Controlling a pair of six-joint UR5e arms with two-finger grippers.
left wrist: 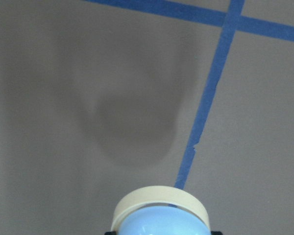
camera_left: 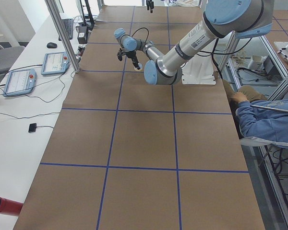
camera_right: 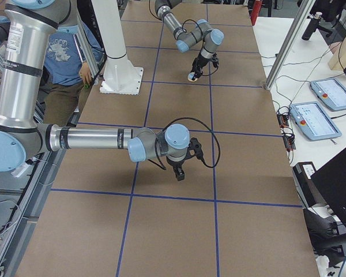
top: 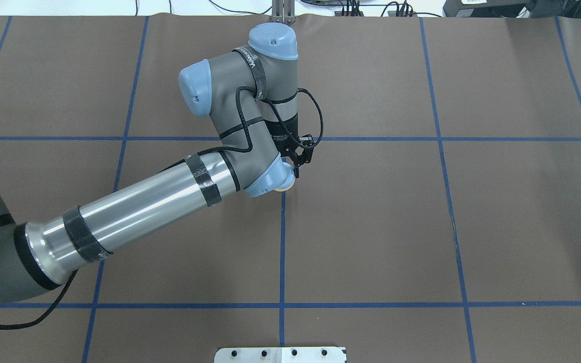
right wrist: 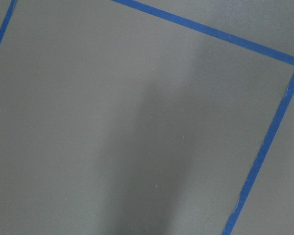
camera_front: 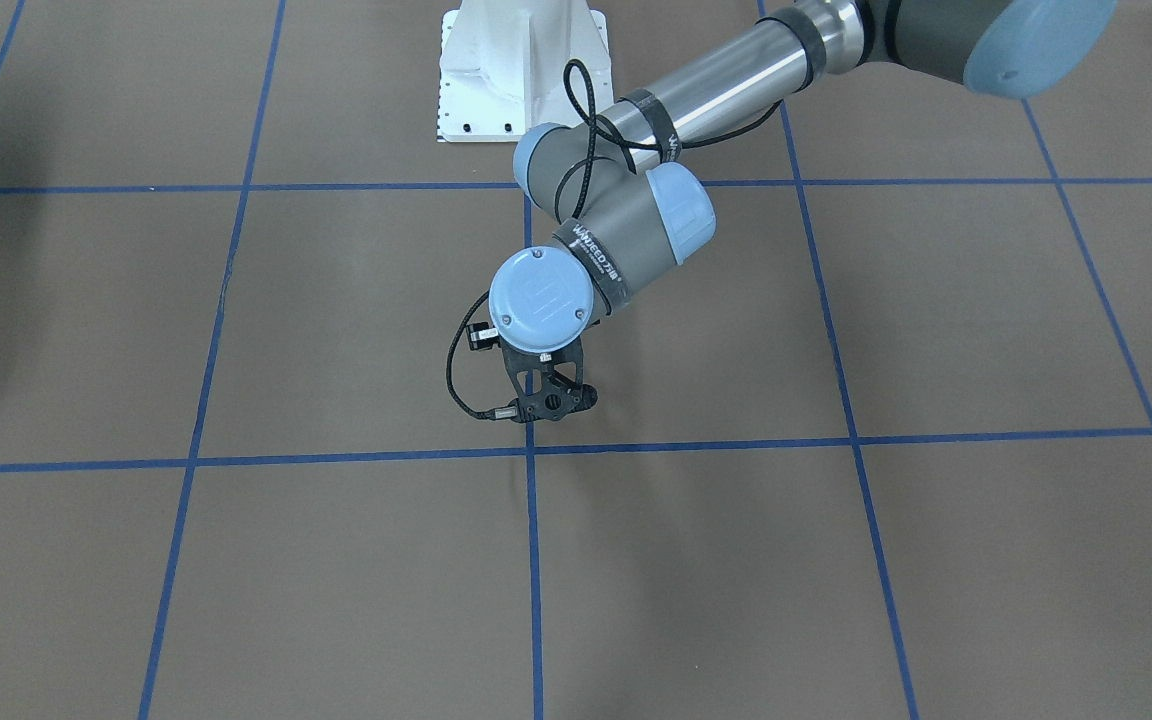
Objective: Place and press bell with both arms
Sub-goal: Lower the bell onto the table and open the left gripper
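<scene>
You are watching the jaws of the left arm (top: pixel 144 212) gripping the small light-blue, cream-based dome bell (left wrist: pixel 159 220) above the brown counter (top: pixel 371 227) near the blue tape crossing (camera_front: pixel 531 452), likely so both arms can reach it; whether the jaws of the right arm (camera_right: pixel 92 138) are gaping, I cannot tell.

the left arm (top: pixel 144 206) reaches out with its forearm stretched long and its wrist folded back, so the left pincer (top: pixel 294 171) points down, jaws clamped on the bell (left wrist: pixel 159 218). the right arm (camera_right: pixel 92 138) holds its forearm level, right pincer (camera_right: pixel 179 173) pointing down; its jaws' state cannot be told.
</scene>
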